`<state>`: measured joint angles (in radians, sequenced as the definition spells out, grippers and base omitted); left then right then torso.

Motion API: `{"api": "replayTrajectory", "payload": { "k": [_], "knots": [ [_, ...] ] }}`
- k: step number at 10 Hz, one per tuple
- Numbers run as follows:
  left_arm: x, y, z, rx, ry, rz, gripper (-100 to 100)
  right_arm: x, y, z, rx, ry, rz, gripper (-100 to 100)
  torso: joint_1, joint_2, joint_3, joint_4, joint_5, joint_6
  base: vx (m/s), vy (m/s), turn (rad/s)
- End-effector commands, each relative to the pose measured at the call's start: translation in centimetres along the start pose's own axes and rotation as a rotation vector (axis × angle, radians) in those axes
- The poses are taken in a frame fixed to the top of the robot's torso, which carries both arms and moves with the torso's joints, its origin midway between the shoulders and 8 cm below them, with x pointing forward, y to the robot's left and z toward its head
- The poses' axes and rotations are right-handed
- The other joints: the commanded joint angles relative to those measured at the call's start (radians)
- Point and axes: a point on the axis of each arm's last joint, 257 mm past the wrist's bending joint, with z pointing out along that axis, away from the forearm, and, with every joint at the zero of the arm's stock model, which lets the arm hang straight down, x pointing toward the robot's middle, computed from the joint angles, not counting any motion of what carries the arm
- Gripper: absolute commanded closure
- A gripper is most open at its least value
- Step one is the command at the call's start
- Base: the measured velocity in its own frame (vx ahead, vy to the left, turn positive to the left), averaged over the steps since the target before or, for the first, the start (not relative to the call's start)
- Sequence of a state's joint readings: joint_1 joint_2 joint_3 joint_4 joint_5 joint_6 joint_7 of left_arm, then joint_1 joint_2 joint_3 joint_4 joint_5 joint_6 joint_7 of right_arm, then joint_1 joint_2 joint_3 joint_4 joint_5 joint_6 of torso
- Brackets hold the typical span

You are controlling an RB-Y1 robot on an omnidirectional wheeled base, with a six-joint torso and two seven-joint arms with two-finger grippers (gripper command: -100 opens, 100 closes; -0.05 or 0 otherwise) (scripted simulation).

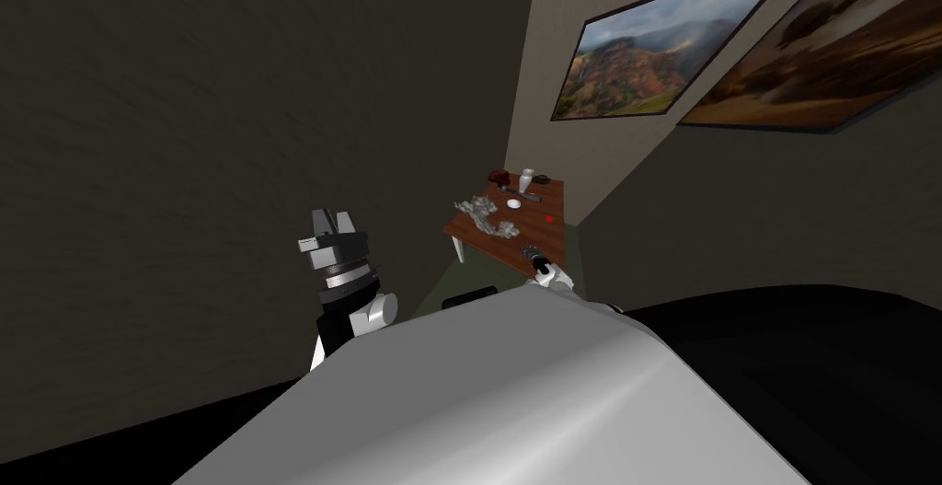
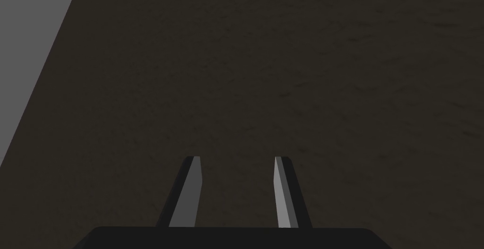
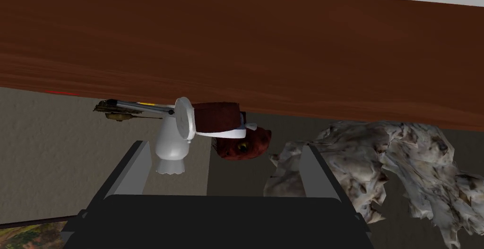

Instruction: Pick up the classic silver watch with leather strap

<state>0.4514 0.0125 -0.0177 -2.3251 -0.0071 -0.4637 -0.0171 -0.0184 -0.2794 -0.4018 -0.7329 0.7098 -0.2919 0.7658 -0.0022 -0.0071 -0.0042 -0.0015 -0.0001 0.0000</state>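
in the head view i see the left gripper (image 1: 329,231) raised toward a dark wall and the right gripper (image 1: 532,254) at the near edge of the brown desk (image 1: 555,196), where the watch (image 1: 513,203) lies. in the left wrist view my fingers (image 2: 189,194) stand partly apart, holding nothing. in the right wrist view the fingers (image 3: 134,166) are spread wide and empty, with the watch (image 3: 198,117) on the desk ahead between their lines, in front of a white vase (image 3: 170,149).
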Motion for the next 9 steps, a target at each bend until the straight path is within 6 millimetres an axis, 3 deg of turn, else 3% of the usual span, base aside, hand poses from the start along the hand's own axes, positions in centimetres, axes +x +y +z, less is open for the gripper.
{"api": "replayTrajectory", "payload": {
  "k": [1,2,3,4,9],
  "knots": [
    [0.0,0.0,0.0,0.000,0.000,0.000,0,0.2,-0.1,0.1,0.001,0.002,-0.008,-100,0.000,0.000,0.000,0.000,0.000,0.000,0.031,-0.017,0.005],
    [0.0,0.0,0.0,0.000,0.000,0.000,0,0.1,-0.1,0.1,0.002,0.002,-0.005,-100,0.001,0.004,0.002,0.001,0.000,0.000,0.006,-0.004,0.001],
    [0.0,0.0,0.0,0.000,0.000,0.000,0,0.1,-0.1,0.1,0.001,0.001,-0.007,0,0.002,0.006,0.003,0.001,0.000,0.000,0.000,0.000,0.000],
    [0.0,0.0,0.0,0.000,0.000,0.000,0,0.2,0.7,-0.1,-0.022,-0.001,-0.025,-100,0.002,0.007,0.004,0.001,0.000,0.000,0.054,-0.012,-0.203],
    [0.0,0.0,0.0,0.000,0.000,0.000,0,1.3,5.5,-1.6,-0.148,-0.012,-0.104,-100,0.003,-0.005,-0.003,-0.001,0.000,0.000,0.171,-0.006,-0.290]
  ]
}}
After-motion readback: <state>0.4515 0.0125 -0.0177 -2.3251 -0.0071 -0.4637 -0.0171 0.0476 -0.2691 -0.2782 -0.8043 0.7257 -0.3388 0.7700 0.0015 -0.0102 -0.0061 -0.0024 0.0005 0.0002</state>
